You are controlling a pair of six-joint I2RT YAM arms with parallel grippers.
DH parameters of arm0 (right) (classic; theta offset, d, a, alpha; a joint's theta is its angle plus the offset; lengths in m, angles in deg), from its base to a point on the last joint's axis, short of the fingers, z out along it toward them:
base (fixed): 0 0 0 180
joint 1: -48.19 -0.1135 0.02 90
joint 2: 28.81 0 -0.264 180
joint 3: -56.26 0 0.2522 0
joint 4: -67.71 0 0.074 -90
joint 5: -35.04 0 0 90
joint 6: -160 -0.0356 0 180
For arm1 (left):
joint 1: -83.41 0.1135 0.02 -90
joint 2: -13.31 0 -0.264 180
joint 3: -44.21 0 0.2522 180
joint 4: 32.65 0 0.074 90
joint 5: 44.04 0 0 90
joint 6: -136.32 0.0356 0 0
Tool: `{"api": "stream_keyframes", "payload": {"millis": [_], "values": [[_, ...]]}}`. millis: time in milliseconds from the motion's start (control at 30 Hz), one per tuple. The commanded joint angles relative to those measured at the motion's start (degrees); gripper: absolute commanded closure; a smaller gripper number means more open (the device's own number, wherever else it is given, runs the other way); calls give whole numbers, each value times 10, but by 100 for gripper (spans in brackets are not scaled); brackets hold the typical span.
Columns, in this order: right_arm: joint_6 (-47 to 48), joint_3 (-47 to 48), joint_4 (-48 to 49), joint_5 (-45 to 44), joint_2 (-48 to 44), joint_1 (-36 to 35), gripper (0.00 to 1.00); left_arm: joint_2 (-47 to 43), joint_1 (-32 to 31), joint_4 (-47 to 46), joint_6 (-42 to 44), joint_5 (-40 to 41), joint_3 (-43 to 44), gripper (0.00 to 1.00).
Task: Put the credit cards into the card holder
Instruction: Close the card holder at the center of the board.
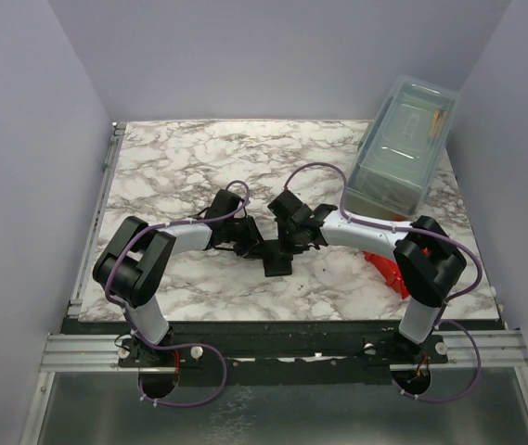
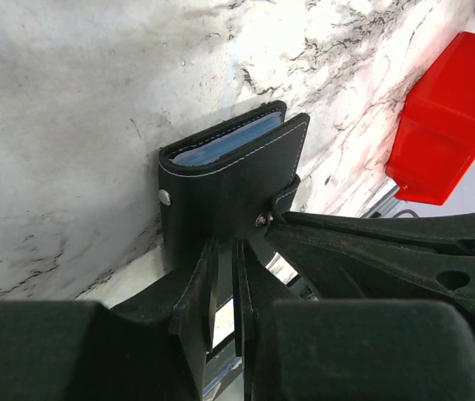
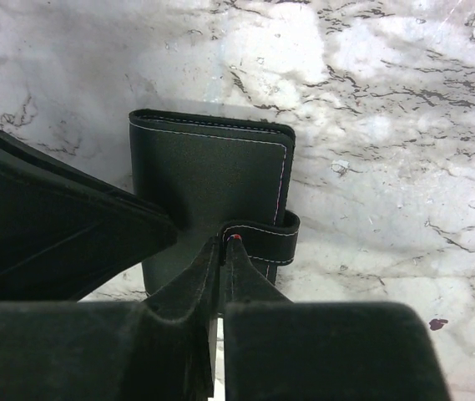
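Left gripper [image 2: 224, 249] tight on card holder [image 2: 230, 180], right gripper [image 3: 227, 242] narrow at strap [image 3: 280, 236]

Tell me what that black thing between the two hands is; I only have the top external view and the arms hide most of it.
Observer: It is the card holder, folded shut; the right wrist view shows its stitched cover.
Operator: And the arm coming in from the right?
Observer: The right hand looks pinched on the end of the closure strap that wraps over the holder's edge.
Operator: Can you see inside it?
Observer: Only a little. The left wrist view shows pale blue inner panels at its open edge, between the covers.
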Motion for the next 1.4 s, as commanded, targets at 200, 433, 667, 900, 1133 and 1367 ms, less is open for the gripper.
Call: {"api": "stream_keyframes", "payload": {"millis": [200, 433, 667, 900, 1133, 1367], "values": [[-3, -7, 9, 4, -6, 4, 100, 5, -5, 11, 6, 4, -13, 81], [-3, -16, 32, 51, 7, 10, 100, 3, -5, 10, 5, 4, -16, 81], [1, -17, 25, 93, 29, 13, 100, 1, -6, 9, 4, 5, -17, 81], [-11, -30, 53, 135, 29, 21, 100, 3, -6, 7, 4, 5, -17, 81], [-7, -42, 72, 159, 48, 46, 100, 4, -8, 6, 3, 3, -16, 81], [-15, -91, 120, 168, 71, 87, 100, 6, -8, 4, 3, 2, -19, 81]]}}
